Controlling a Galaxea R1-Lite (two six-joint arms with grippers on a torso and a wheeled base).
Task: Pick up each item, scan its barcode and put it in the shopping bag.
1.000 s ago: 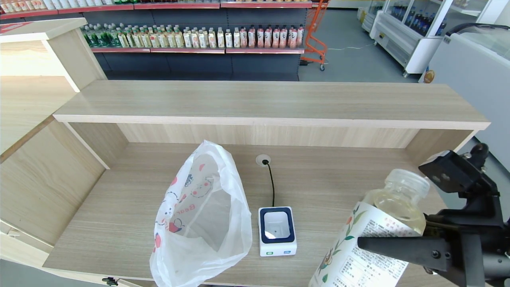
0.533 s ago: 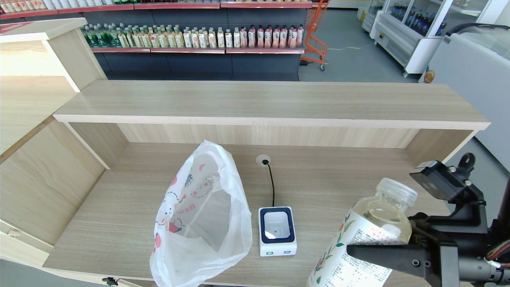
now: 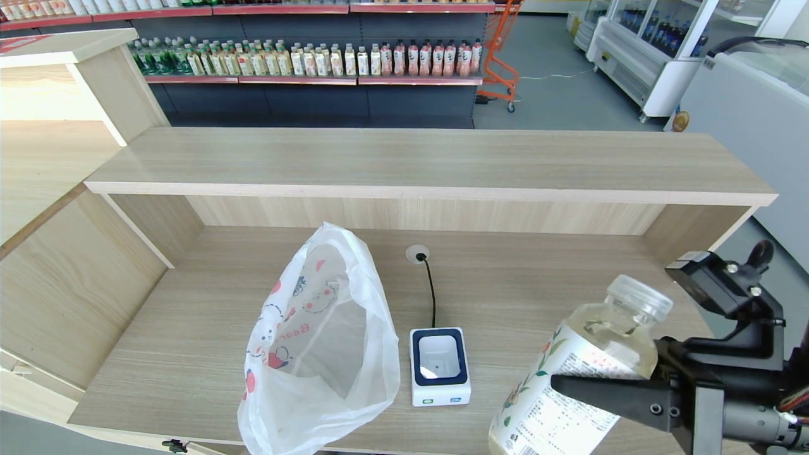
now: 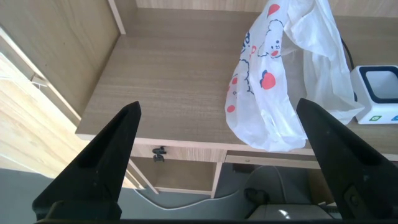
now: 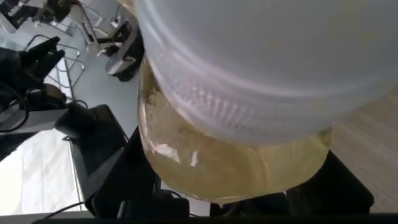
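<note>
Shopping bag (image 3: pixel 322 341) stands with its mouth open at lower centre-left of the head view. My left tool (image 4: pixel 219 107) hangs off the near edge of the surface (image 3: pixel 537 284) beside it, spread wide and empty. Just right of the bag sits the scanner (image 3: pixel 439 365), window facing up. At lower right the bottle (image 3: pixel 591 357) is up off the surface, tilted with its cap toward the upper right, and my right tool (image 3: pixel 569 387) is clenched across its label. I judge this to be the scan step: the bottle is lifted but not yet over the scanner. Next I need to carry it left over the window and turn the barcode downward. I cannot tell where on the label the barcode lies.
</note>
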